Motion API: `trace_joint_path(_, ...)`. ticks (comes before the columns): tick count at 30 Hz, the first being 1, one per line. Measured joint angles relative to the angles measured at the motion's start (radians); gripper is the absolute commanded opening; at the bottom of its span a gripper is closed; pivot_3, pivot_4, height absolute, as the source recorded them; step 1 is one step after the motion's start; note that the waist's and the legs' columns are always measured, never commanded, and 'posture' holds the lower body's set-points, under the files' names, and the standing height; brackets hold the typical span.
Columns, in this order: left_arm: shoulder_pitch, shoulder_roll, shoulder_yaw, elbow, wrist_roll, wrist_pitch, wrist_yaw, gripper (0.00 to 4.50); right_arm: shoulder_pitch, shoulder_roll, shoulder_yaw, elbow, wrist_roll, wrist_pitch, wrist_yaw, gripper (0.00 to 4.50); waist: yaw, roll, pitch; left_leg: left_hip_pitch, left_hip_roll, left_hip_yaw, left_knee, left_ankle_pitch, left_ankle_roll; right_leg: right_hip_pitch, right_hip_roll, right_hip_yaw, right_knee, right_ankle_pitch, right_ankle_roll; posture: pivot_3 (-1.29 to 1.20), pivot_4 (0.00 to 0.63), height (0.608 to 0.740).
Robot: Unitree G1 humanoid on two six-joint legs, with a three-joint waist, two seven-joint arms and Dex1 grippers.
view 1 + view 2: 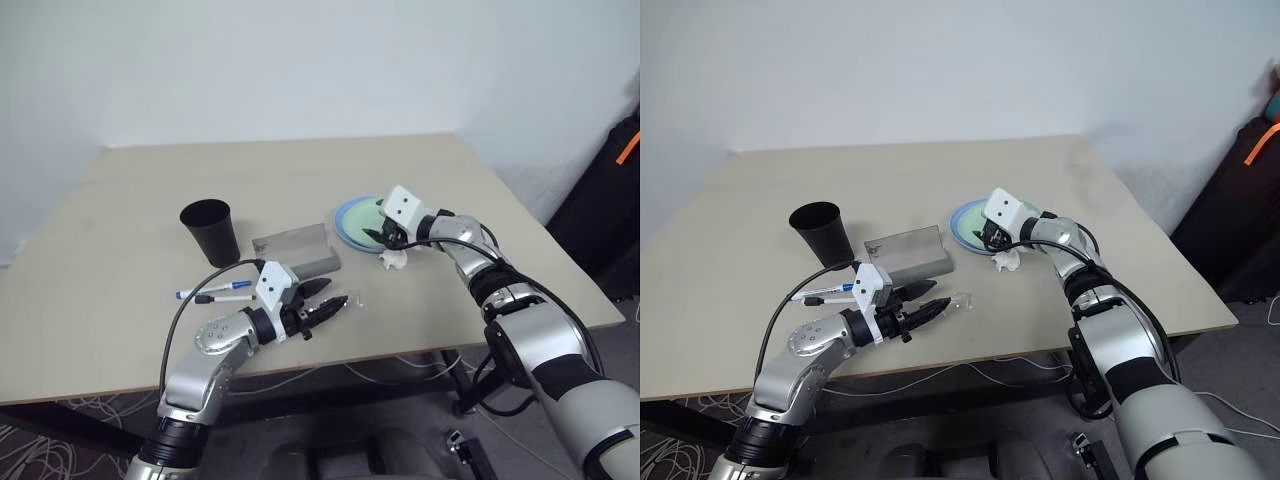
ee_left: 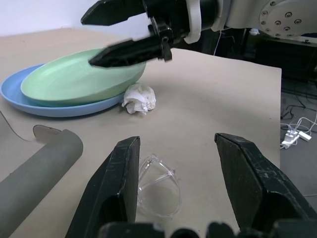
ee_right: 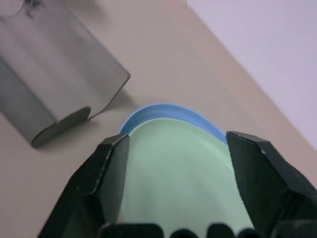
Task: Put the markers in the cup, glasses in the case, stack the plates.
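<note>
You have the beige table (image 1: 130, 300) under everything, matte and smooth. On it the grey case (image 1: 300, 255) lies open, its lid laid back nearly flat; your right wrist view shows its rounded end up close. Beside it, the plates (image 1: 352, 222) are already stacked, mint green on light blue, shallow and round. The right gripper (image 1: 385, 236) hangs over the green plate's near edge with its fingers apart and nothing between them; your left wrist view shows that gap side-on. The black tapered cup (image 1: 211, 231) stands upright left of the case. The left gripper (image 1: 330, 300) points level, half open, empty. Your left wrist view shows the glasses (image 2: 157, 186), clear and thin-framed, lying on the table just past its fingertips. The markers (image 1: 218, 292) lie side by side near the cup. A small crumpled white wad (image 1: 392, 260) sits by the plates.
</note>
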Motion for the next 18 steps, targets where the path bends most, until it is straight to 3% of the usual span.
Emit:
trace_joint_path(7, -0.022, 0.003, 0.004, 0.004, -0.001, 0.0, -0.013, 2.51, 0.174, -0.078, -0.091, -0.276, 0.092, 0.169, 0.055, 3.39, 0.002, 0.0, 0.0, 0.0, 0.0, 0.0, 0.0, 0.0, 0.0, 0.001, 0.0, 0.0, 0.0, 0.0, 0.0, 0.0, 0.0, 0.74)
trace_joint_path(11, -0.037, 0.001, -0.001, 0.017, -0.001, 0.0, -0.025, 2.51, 0.331, -0.118, -0.121, -0.47, 0.135, 0.381, 0.062, 3.39, 0.002, 0.001, 0.0, 0.0, 0.0, 0.0, 0.0, 0.0, 0.0, 0.0, 0.0, 0.0, 0.0, 0.0, 0.0, 0.0, 0.0, 0.74)
trace_joint_path(15, -0.061, -0.002, -0.005, 0.034, 0.0, 0.0, -0.037, 2.51, 0.425, -0.122, -0.137, -0.615, 0.176, 0.569, 0.068, 4.33, -0.002, 0.002, 0.0, 0.001, 0.0, 0.001, 0.001, 0.0, 0.0, -0.001, 0.001, 0.002, 0.003, 0.0, 0.0, 0.0, 0.0, 0.74)
trace_joint_path(18, -0.071, -0.002, -0.005, 0.045, 0.001, 0.0, -0.044, 2.51, 0.446, -0.112, -0.15, -0.7, 0.21, 0.688, 0.061, 4.45, -0.001, 0.002, 0.0, 0.002, 0.0, 0.001, 0.002, 0.0, 0.0, -0.001, 0.001, 0.003, 0.006, 0.0, 0.0, 0.0, 0.0, 0.74)
